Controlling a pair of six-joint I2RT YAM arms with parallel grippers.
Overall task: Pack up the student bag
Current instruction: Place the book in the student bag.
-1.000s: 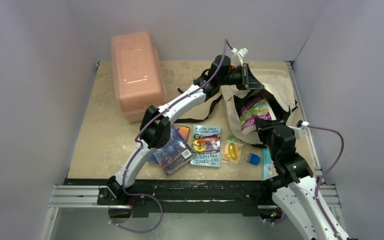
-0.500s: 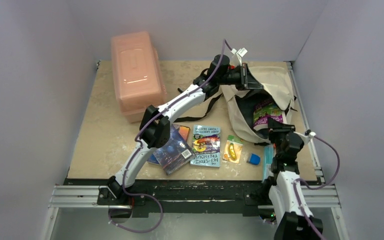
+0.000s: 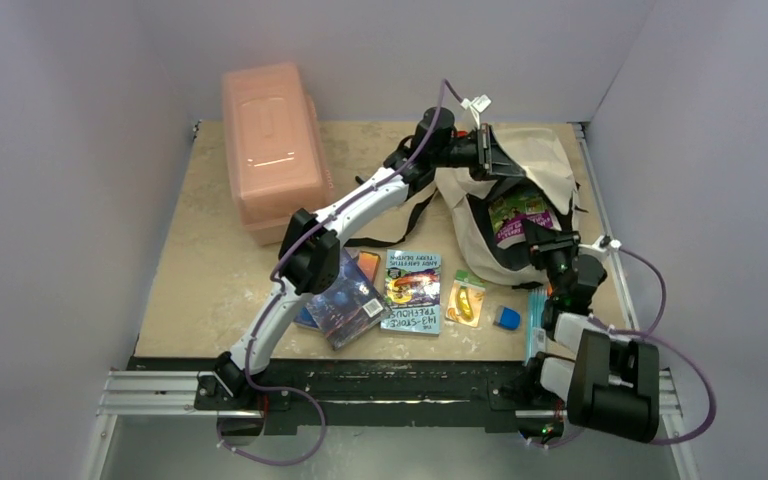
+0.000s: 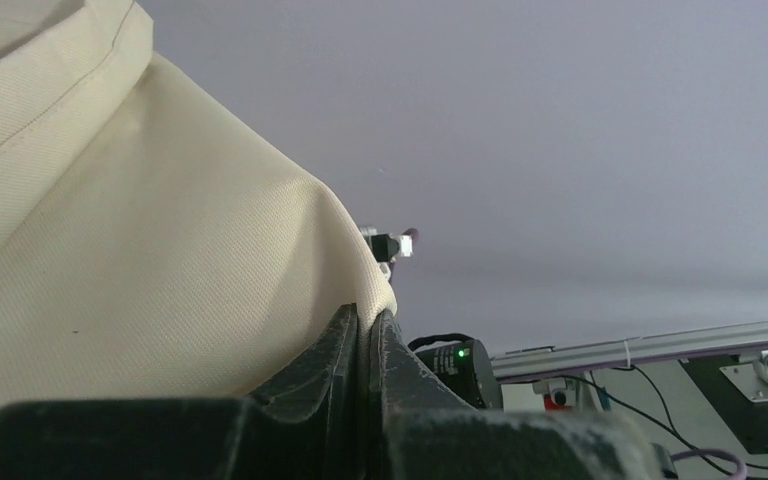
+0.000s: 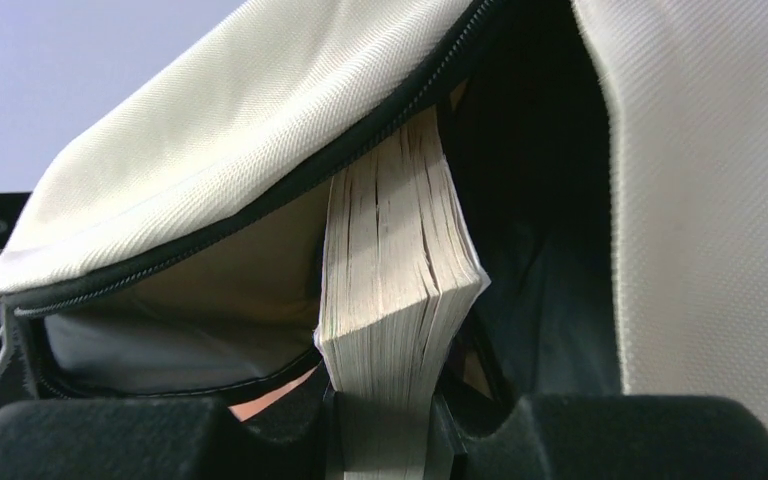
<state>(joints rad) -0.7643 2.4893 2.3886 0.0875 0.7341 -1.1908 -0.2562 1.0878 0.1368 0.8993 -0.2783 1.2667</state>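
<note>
From above, most of the thick paperback book (image 3: 518, 210) is swallowed by the dark mouth of the cream-beige fabric backpack (image 3: 552, 160); we see much of its purple and green cover. The right wrist view is filled by the book's page edges (image 5: 392, 300), the black zipper line and the shadowed lining, and we cannot make out what else lies inside. A thin teal object (image 3: 534, 322) at the tabletop's near right edge is partly covered by the right arm and stays unclear.

The backpack sits at the far right of the beige tabletop (image 3: 210, 270), its black webbing strap (image 3: 415, 215) trailing left. A rigid pink plastic box (image 3: 272, 150) stands at the far left, lid on. Near the front lie a dark blue space-cover book (image 3: 345, 302), a teal-cover book (image 3: 412, 290), an orange packet (image 3: 465, 300) and a small blue block (image 3: 507, 318), all beside the backpack's mouth.

The left end effector (image 3: 495, 152) is pinched together on the backpack's upper flap, holding it up. The right end effector (image 3: 543, 236) is clamped on the paperback's lower edge at the opening.
</note>
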